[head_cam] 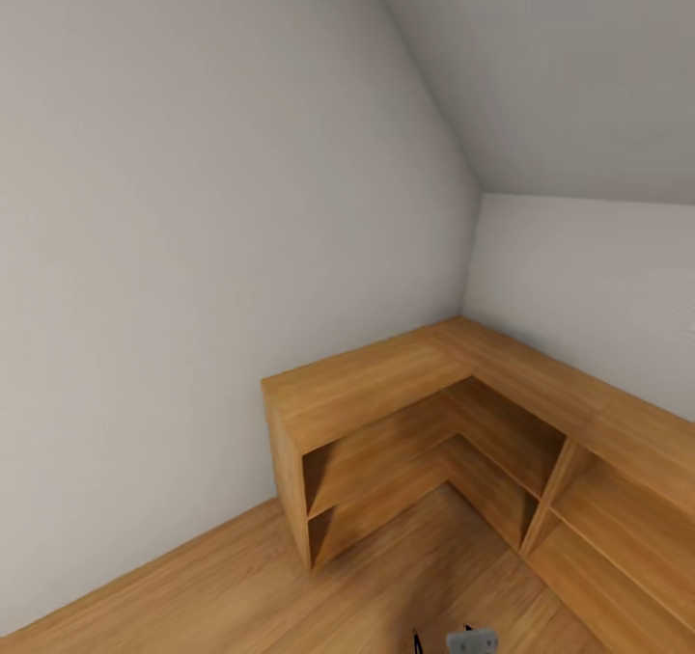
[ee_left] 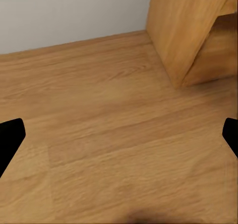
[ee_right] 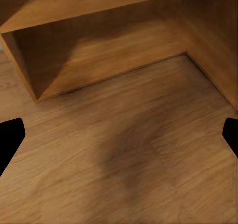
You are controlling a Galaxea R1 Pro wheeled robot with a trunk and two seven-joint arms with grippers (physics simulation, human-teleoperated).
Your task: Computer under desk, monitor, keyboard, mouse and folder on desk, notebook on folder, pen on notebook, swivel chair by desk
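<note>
I'm in a home room: plain white walls [head_cam: 193, 249], wooden plank floor [ee_left: 114, 135], a low wooden corner shelf unit [head_cam: 386, 384]

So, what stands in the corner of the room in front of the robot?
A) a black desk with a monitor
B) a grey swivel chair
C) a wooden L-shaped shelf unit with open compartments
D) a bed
C: the head view shows a wooden L-shaped shelf unit with open compartments, following both walls of the corner.

Two flat, matte black gripper fingertips [ee_left: 11, 142] with blunt angled ends appear at opposite edges of each wrist view [ee_right: 10, 140]. In the head view, a small grey rounded robot part [head_cam: 472, 641] with thin black pieces beside it.
</note>
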